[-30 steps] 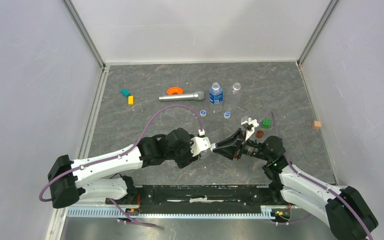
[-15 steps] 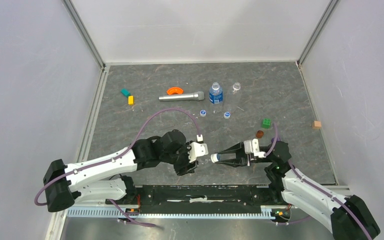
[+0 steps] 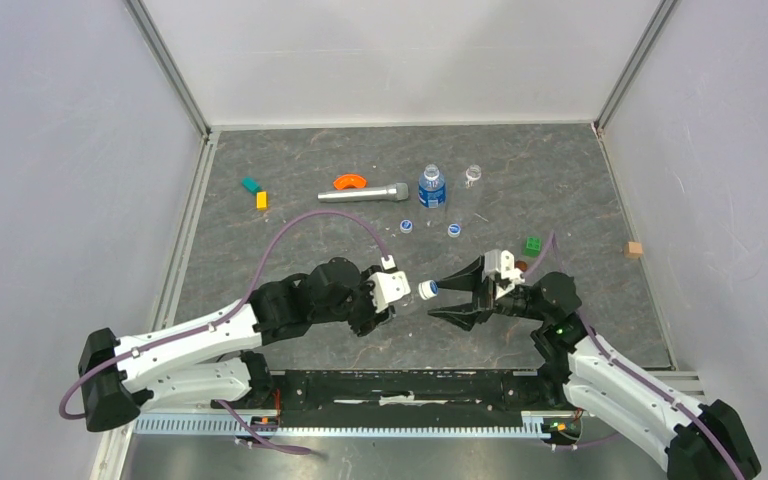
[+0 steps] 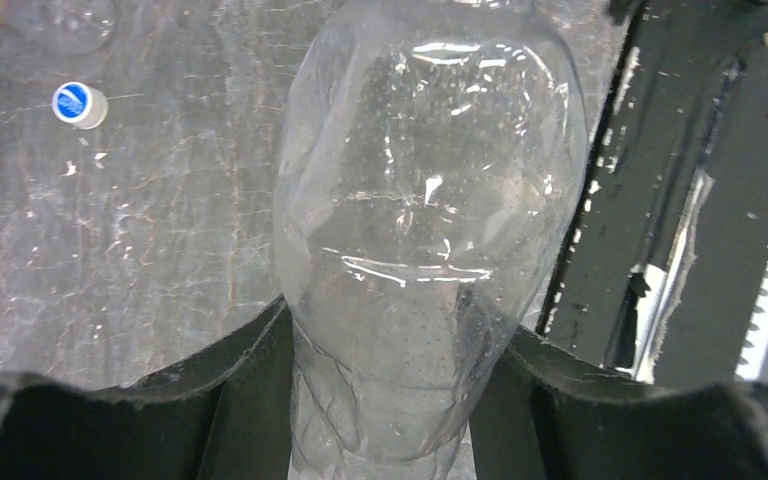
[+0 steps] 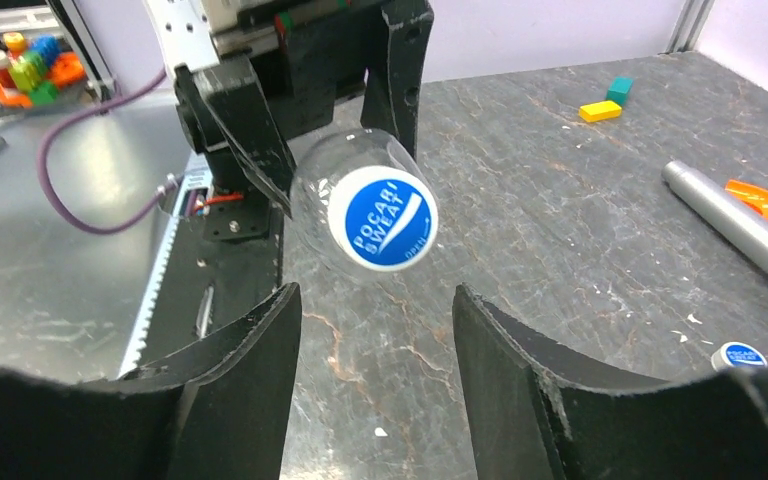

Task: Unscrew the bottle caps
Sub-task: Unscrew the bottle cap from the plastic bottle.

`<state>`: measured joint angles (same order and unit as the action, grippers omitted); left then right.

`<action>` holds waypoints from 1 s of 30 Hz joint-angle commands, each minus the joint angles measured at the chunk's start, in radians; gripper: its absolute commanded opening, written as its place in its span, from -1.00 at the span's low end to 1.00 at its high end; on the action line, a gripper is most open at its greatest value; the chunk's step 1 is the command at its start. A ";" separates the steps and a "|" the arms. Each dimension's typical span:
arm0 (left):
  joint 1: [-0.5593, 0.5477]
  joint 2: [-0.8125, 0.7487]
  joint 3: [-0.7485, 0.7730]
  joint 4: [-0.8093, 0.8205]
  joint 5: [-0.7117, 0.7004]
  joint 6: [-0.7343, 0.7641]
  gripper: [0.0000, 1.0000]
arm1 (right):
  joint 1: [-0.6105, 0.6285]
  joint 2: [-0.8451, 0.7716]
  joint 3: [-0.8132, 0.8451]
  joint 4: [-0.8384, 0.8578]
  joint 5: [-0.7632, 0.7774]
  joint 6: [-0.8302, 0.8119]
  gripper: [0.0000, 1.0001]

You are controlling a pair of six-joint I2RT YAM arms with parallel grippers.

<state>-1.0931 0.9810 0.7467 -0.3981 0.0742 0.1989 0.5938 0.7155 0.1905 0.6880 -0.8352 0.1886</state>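
My left gripper [image 3: 403, 293] is shut on a clear unlabelled bottle [image 4: 430, 220], held on its side above the table. Its blue-topped cap [image 3: 427, 289] points at my right gripper [image 3: 436, 299]. In the right wrist view that cap [image 5: 381, 222] sits on the bottle's neck just beyond my right gripper [image 5: 375, 300], which stands open with nothing between its fingers. Two loose caps [image 3: 406, 225] [image 3: 454, 230] lie on the table. A blue-labelled bottle [image 3: 431, 186] and another clear bottle [image 3: 473, 174] stand further back.
A silver cylinder [image 3: 364, 192] and an orange curved piece [image 3: 349, 181] lie at the back. Teal [image 3: 251, 184] and yellow [image 3: 261, 200] blocks sit at the back left, a green block [image 3: 533, 244] behind the right arm, a wooden cube [image 3: 634, 249] far right.
My right gripper has opened off the cap and now stands just clear of it. Both grippers have moved a little away from the arm bases, the bottle still in the left one.
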 commanded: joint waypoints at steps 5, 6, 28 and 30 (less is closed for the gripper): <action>-0.006 0.020 0.014 0.059 -0.149 -0.025 -0.53 | -0.002 -0.035 0.090 -0.149 0.143 0.266 0.24; -0.007 0.022 0.014 0.059 -0.159 -0.025 -0.54 | -0.002 -0.031 0.089 -0.146 0.172 0.310 0.24; -0.014 0.088 0.029 0.041 -0.183 -0.012 -0.53 | -0.002 0.078 0.082 0.032 0.259 0.569 0.14; -0.015 0.085 0.030 0.040 -0.174 -0.013 -0.53 | -0.002 0.085 0.080 0.037 0.256 0.571 0.03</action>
<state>-1.1015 1.0706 0.7467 -0.3874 -0.1123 0.1978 0.5938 0.7898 0.2413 0.6666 -0.5892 0.7437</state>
